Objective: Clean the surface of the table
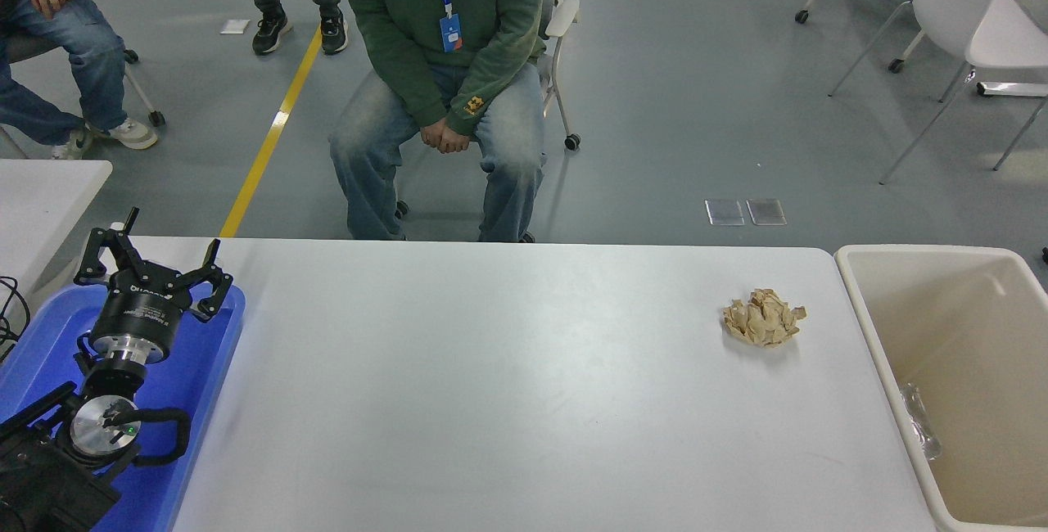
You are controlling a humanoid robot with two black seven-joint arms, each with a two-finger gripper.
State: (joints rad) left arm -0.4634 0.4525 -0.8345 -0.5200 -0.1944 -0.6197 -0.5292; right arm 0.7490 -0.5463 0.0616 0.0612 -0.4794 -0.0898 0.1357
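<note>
The table surface (508,385) is a wide white-grey tabletop filling the lower picture. A crumpled brown paper ball (763,317) lies on it at the right, near the far edge. My left gripper (151,260) is parked at the lower left over a blue tray, its fingers spread open and empty. My right gripper is out of view. A beige bin (884,352) stands just off the table's right end, with a piece of silvery foil (919,419) lying inside it against its left wall.
A blue tray (214,352) sits under the left arm. A corner of a smaller white table (41,196) shows at the left. A person in a green hoodie (446,65) sits at the far side; other people sit and stand at the top left.
</note>
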